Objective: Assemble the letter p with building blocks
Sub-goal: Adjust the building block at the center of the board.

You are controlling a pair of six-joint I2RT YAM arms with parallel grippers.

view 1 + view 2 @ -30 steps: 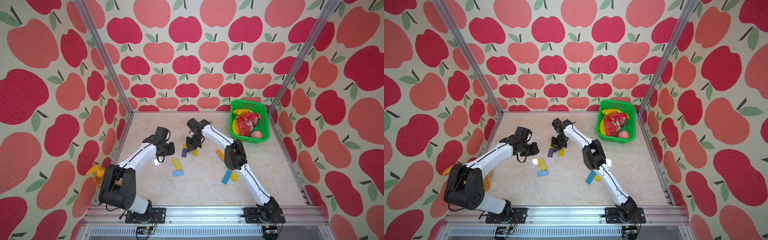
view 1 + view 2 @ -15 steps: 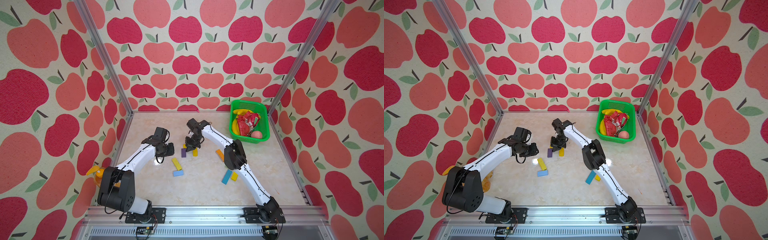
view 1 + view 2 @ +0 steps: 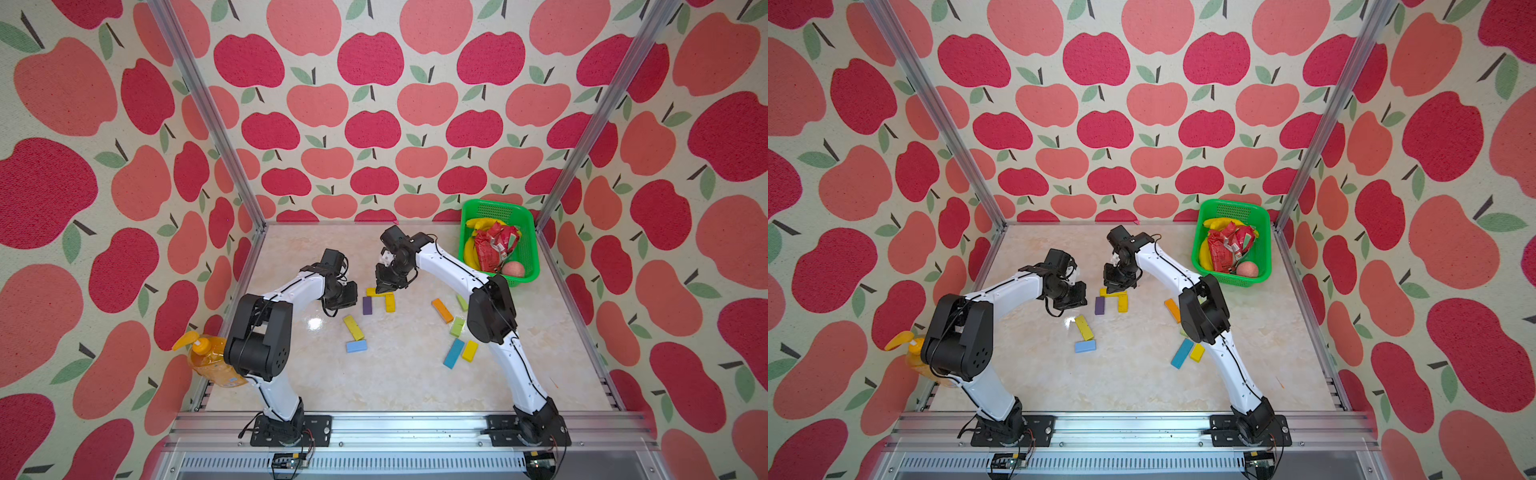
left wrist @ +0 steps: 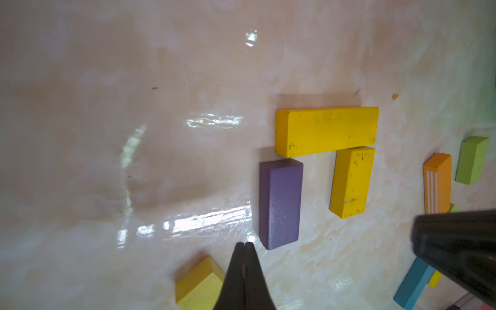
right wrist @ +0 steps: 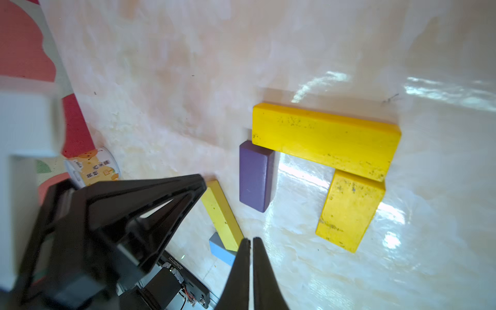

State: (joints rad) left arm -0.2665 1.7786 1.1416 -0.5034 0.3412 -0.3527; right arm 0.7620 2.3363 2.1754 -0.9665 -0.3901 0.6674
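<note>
Near the middle of the frame in both top views, on the pale marbled table [image 3: 390, 386], the letter stands half built: three flat blocks laid in an arch. A long yellow block [image 4: 327, 131] lies with its long axis across the frame, left to right. From its left end a purple block [image 4: 280, 204] runs down toward the lower edge, set slightly outward and just meeting the bar's corner. From the right end a short yellow block [image 4: 350, 182] runs down parallel, butted against the bar. The arch opens toward the lower edge. Both yellow blocks are scuffed and speckled.

The left gripper [image 4: 244, 244] has its fingers pressed together and holds nothing, with its tips just beside the purple block's free end. The right gripper [image 5: 251, 241] is likewise closed on nothing and hangs over the bar. A loose yellow block [image 3: 353, 327] lies tilted below the arch, and a light blue block [image 3: 357, 346] lies beneath it.
</note>
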